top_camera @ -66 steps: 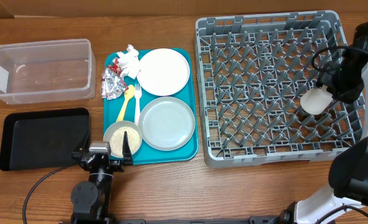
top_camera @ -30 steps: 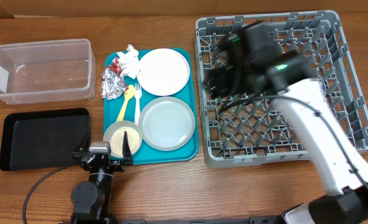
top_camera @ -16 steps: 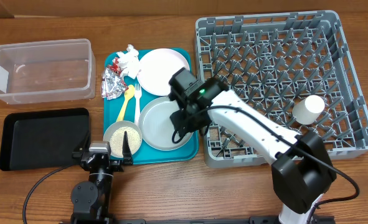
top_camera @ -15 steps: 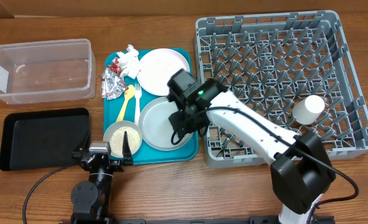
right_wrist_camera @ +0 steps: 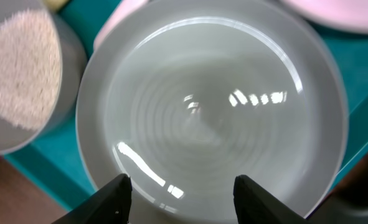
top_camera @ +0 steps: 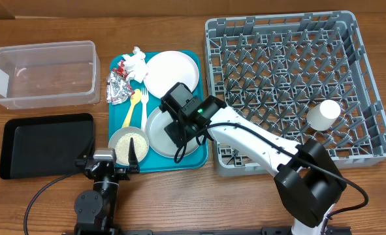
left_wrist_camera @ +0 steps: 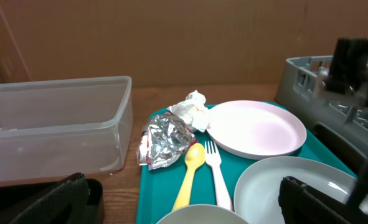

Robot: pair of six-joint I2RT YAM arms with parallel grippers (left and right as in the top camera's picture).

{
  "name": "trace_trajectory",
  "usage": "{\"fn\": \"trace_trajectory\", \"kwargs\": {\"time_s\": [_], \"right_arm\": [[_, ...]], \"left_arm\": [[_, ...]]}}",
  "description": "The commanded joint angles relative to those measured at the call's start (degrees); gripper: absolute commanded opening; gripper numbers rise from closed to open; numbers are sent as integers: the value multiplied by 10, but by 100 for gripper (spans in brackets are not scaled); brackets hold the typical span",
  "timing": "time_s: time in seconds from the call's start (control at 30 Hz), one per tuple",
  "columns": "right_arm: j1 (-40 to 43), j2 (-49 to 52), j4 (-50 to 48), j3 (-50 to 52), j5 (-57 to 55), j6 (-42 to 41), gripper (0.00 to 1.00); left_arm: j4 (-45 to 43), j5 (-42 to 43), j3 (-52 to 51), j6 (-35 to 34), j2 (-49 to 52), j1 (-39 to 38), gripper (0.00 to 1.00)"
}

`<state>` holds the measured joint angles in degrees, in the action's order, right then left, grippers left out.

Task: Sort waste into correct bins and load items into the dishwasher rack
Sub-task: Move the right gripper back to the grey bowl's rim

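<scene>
The right gripper point(right_wrist_camera: 184, 186) is being held over the pale grey plate point(right_wrist_camera: 208, 118) on the teal tray point(top_camera: 160, 163), jaws open and empty, probably to grasp its rim; the left gripper point(left_wrist_camera: 184, 202) is being held open, idle.

No text, label, brand, number or sign can be read in any of the views. Red marking is seen on the foil wrappers point(top_camera: 118, 78) at the upper left of the tray point(top_camera: 202, 104) in the overhead view, but it is too small and crumpled to be made out. In the left wrist view mostly silver foil with a little reddish print is shown there.
</scene>
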<state>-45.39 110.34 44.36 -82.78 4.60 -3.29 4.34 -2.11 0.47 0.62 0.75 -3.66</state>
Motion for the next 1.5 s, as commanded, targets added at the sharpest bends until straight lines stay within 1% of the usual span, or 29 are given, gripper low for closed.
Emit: {"fn": "trace_trajectory", "kwargs": {"time_s": [0.0, 0.1, 0.13, 0.17, 0.27, 0.37, 0.43, 0.6, 0.8, 0.97, 1.13, 1.17, 1.27, 1.47], "right_arm": [[7, 4, -36, 5, -35, 34, 56], [12, 4, -50, 5, -39, 38, 56], [14, 4, -48, 5, -36, 38, 58], [14, 4, -43, 5, -30, 38, 63], [8, 4, 2, 9, 16, 38, 66], [-9, 4, 30, 19, 24, 45, 65], [-24, 4, 41, 28, 23, 70, 65], [-54, 4, 10, 54, 23, 111, 65], [-60, 7, -11, 59, 17, 113, 67], [-60, 8, -16, 59, 17, 113, 71], [-61, 10, -25, 59, 30, 111, 70], [-60, 12, -29, 59, 30, 110, 69], [-60, 26, -36, 59, 30, 110, 61], [-60, 60, -37, 59, 30, 111, 59]], "left_arm": [[-1, 3, -2, 5, -4, 2, 100], [-1, 3, -2, 5, -4, 2, 100], [-1, 3, -2, 5, -4, 2, 100], [-1, 3, -2, 5, -4, 2, 100], [-1, 3, -2, 5, -4, 2, 100], [-1, 3, -2, 5, -4, 2, 100], [-1, 3, -2, 5, -4, 2, 100], [-1, 3, -2, 5, -4, 2, 100], [-1, 3, -2, 5, -4, 2, 100], [-1, 3, -2, 5, -4, 2, 100], [-1, 3, -2, 5, -4, 2, 100], [-1, 3, -2, 5, -4, 2, 100], [-1, 3, -2, 5, -4, 2, 100], [-1, 3, -2, 5, -4, 2, 100]]}}
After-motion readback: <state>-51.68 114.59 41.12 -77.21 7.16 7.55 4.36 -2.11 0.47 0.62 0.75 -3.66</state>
